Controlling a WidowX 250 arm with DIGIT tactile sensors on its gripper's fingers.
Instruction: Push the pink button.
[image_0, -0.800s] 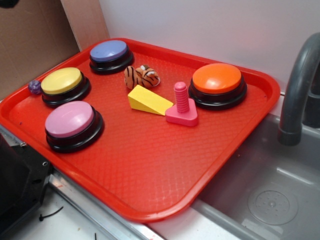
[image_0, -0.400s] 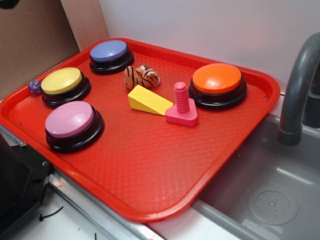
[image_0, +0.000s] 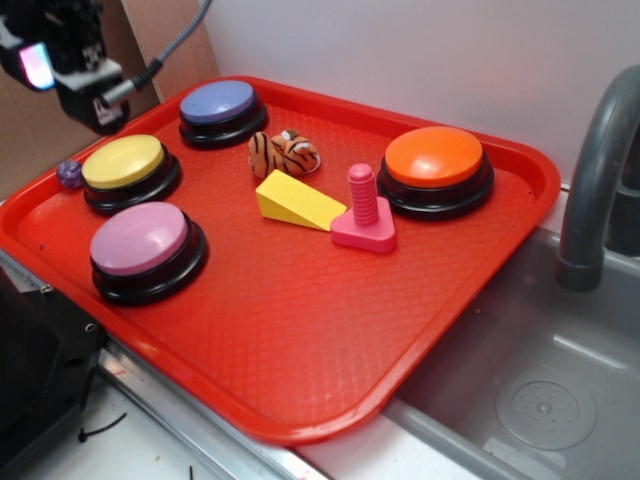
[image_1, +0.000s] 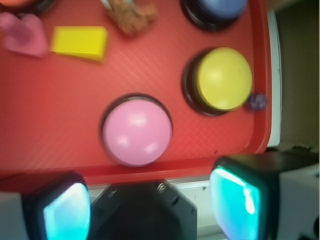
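Exterior view shows the pink button (image_0: 139, 238) sitting flat at the near-left corner of the red tray (image_0: 300, 330), its domed top facing straight up from a black round base; being round, it has no long axis to speak of. Nothing lies on it or touches it. Just behind it stands the yellow button (image_0: 123, 161), close but apart, with a small purple object (image_0: 69, 173) resting on the tray rim beside that one. Farther back is the blue-purple button (image_0: 217, 101), and across the tray, well apart, the orange button (image_0: 434, 156). Toward the middle lie a striped tiger toy (image_0: 284, 153), a yellow wedge (image_0: 296, 201) and a pink bolt (image_0: 364, 208) standing upright on its base, the wedge and bolt just beside each other. The gripper (image_0: 75, 62) hangs high over the tray's near-left edge, by the pink button, clear of everything. From the wrist view the gripper's (image_1: 150, 205) two fingers stand spread wide, grasping nothing, with the pink button (image_1: 136, 132) between and just beyond them. To the right of the tray is a grey sink (image_0: 530, 390) with a faucet (image_0: 598, 170).
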